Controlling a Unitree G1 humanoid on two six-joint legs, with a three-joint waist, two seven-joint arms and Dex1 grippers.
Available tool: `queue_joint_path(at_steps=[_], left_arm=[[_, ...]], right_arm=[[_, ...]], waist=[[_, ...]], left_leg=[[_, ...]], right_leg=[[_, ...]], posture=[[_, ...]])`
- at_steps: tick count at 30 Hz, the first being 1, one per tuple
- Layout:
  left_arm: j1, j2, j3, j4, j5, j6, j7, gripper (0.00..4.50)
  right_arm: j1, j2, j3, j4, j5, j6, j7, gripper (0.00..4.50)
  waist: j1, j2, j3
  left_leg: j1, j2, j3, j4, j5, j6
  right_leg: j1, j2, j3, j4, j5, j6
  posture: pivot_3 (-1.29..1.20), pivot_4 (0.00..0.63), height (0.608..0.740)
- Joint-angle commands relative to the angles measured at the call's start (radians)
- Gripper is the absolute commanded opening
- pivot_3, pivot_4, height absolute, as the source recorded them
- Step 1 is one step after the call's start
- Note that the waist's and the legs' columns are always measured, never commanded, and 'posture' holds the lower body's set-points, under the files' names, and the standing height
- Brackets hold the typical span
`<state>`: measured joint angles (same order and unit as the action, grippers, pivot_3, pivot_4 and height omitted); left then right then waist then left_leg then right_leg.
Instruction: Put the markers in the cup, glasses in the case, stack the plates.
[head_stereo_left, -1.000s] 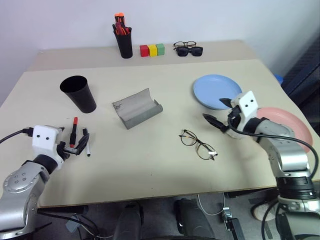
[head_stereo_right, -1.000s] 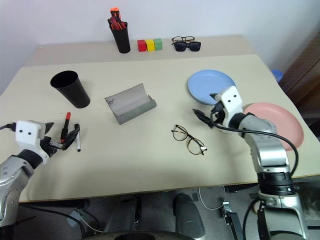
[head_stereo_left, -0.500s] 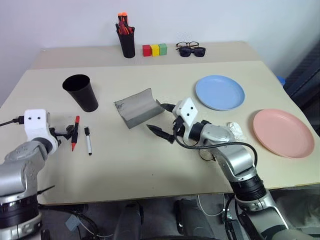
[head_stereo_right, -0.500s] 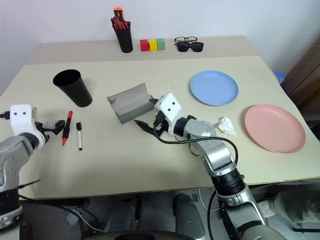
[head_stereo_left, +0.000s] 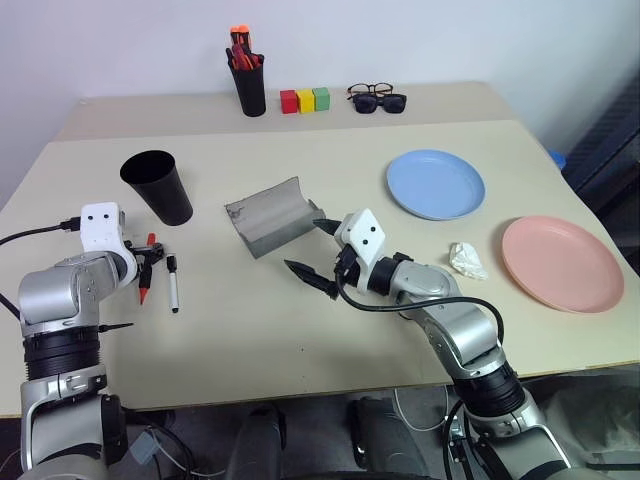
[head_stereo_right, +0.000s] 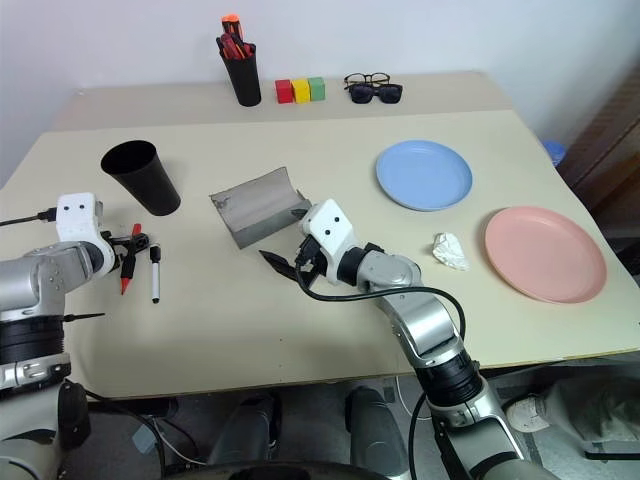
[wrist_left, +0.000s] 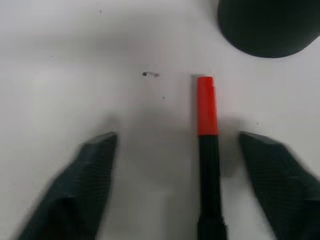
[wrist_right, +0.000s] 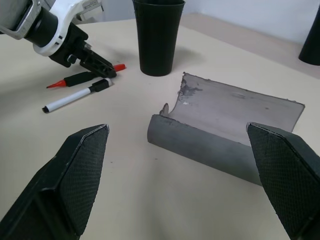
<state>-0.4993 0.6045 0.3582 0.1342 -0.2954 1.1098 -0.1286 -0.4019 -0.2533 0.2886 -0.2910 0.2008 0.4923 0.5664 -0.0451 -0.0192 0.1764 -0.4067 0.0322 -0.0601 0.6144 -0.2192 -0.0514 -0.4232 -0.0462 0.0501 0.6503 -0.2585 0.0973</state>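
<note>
The red-capped marker (wrist_left: 207, 106) lies on the table between the fingers of my left gripper (wrist_left: 177, 137), which is open and tilted down over it without touching. The second marker (head_stereo_left: 172, 284), white with a black cap, lies just to its right. Behind them stands the wide black cup (head_stereo_left: 157, 186). The grey case (head_stereo_left: 272, 215) lies open at mid-table. My right gripper (head_stereo_left: 302, 243) hovers just in front of the case, open wide and empty. The blue plate (head_stereo_left: 436, 184) and the pink plate (head_stereo_left: 562, 263) lie apart at the right. The glasses are hidden, where my right arm crosses the table.
A crumpled white scrap (head_stereo_left: 465, 260) lies between my right arm and the pink plate. Along the back stand a slim pen cup (head_stereo_left: 248, 88) of orange and red markers, three coloured blocks (head_stereo_left: 305, 99) and sunglasses (head_stereo_left: 377, 99).
My left gripper moved forward, tipped down over the red-capped marker and narrowed slightly. My right arm swung left from the plates to the case front, covering the glasses.
</note>
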Motion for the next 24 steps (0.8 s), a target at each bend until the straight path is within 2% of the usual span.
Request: queue_joint_path(at_steps=[1,5,9,13,16,19,24], left_arm=[[0.012,-0.001,0.012,0.000,0.023,0.011,0.021,2.15],[0.026,-0.014,0.026,-0.021,0.026,-0.014,0.030,0.13],[0.027,-0.025,0.089,-0.051,0.049,-0.175,0.088,0.05],[0.000,-0.039,0.173,-0.115,0.119,-0.511,0.219,0.05],[-0.058,-0.050,0.212,-0.153,0.080,-0.625,0.227,0.05],[-0.155,-0.029,0.135,-0.129,0.099,-0.768,0.163,0.05],[-0.338,-0.062,-0.031,0.104,0.183,-0.994,0.089,0.05]], right_arm=[[-0.015,0.013,-0.008,-0.026,0.002,-0.023,-0.004,4.50],[-0.022,0.015,-0.007,-0.021,0.003,-0.027,0.001,4.50],[-0.031,0.014,-0.010,-0.018,0.006,-0.028,0.007,4.50],[-0.046,0.015,-0.017,-0.019,0.014,-0.028,0.014,4.50],[-0.059,0.019,-0.025,-0.016,0.023,-0.027,0.018,4.50],[-0.090,0.042,-0.039,0.001,0.033,-0.038,0.011,4.50],[-0.201,0.147,-0.122,0.086,0.037,-0.081,-0.092,4.50]], waist=[[-0.001,0.000,0.000],[-0.001,0.000,0.000],[0.001,0.000,0.000],[0.003,-0.004,0.001],[0.009,-0.006,0.001],[0.019,-0.006,0.001],[0.031,-0.007,0.001]], left_leg=[[0.000,0.000,0.000,0.000,0.000,0.000],[0.000,0.000,0.000,0.000,0.000,0.000],[0.000,0.000,0.000,0.000,0.000,0.000],[0.000,0.000,0.000,0.000,0.000,-0.001],[-0.001,0.000,0.000,0.000,0.001,-0.002],[-0.001,0.000,0.000,0.000,0.001,-0.002],[-0.001,-0.001,0.000,0.000,0.002,-0.004]], right_leg=[[0.000,0.000,0.000,0.000,0.000,0.000],[0.000,0.000,0.000,0.000,0.000,0.000],[0.000,0.000,0.000,0.000,0.000,0.000],[0.000,0.000,0.000,0.000,0.000,0.000],[0.000,-0.001,0.000,0.000,0.000,0.000],[0.000,-0.001,0.000,-0.001,0.000,0.000],[0.000,-0.001,-0.001,-0.001,0.001,0.002]], posture=[[0.00,0.150,0.740],[0.00,0.150,0.740],[0.00,0.150,0.740],[0.00,0.150,0.740],[0.00,0.150,0.740],[0.00,0.150,0.740],[0.00,0.150,0.740]])
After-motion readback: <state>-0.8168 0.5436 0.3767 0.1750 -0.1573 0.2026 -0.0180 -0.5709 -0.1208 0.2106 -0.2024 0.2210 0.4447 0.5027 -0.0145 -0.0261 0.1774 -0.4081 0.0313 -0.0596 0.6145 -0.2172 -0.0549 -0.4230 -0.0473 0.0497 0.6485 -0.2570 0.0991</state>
